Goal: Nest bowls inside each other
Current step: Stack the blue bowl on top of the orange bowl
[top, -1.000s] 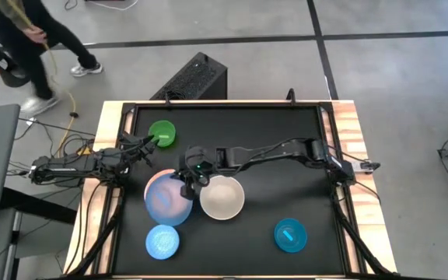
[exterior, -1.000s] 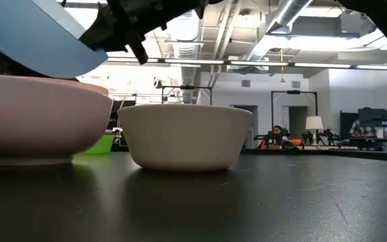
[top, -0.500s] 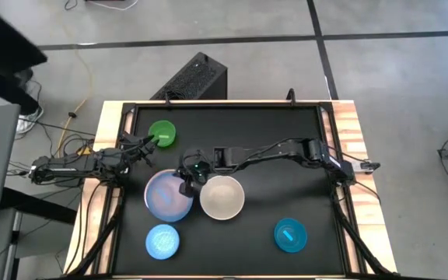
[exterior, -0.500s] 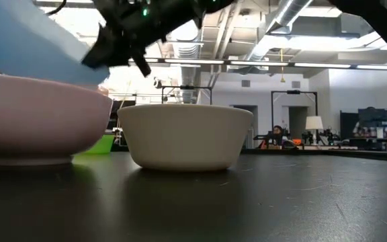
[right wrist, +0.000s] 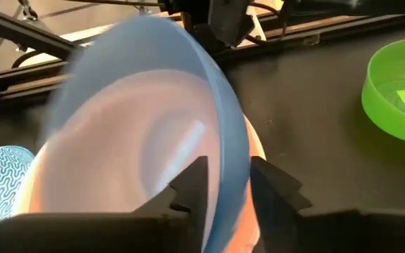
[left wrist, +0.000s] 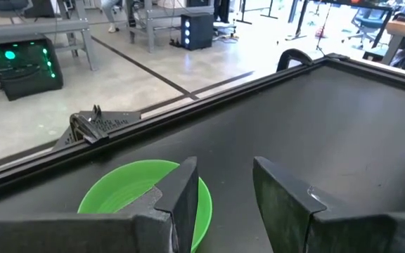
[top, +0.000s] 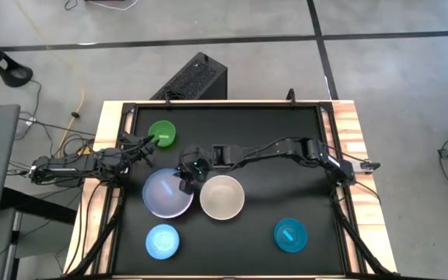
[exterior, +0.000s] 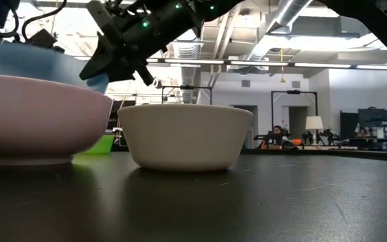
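Note:
A blue bowl (top: 168,193) sits inside the pink bowl (exterior: 39,121) at the table's left middle, its rim (exterior: 25,60) showing above the pink one. My right gripper (top: 185,180) is open at the blue bowl's right side, one finger inside the rim and one outside. A cream bowl (top: 222,197) stands on its base just right of them. My left gripper (left wrist: 227,193) waits open at the left edge, beside a small green bowl (top: 162,133). My right gripper (right wrist: 228,186) straddles the blue bowl's rim (right wrist: 230,165), slanting down from the table's right, with a gap showing on the inner side. Whether the outer finger (right wrist: 269,183) touches the rim, I cannot tell.
A patterned light blue bowl (top: 162,241) stands at the near left and a teal bowl (top: 290,235) at the near right. The far right of the black table (top: 286,132) is bare.
The blue bowl has gone from steeply tilted above the pink bowl to nearly level inside it. My right gripper has sunk a little at the bowl's rim.

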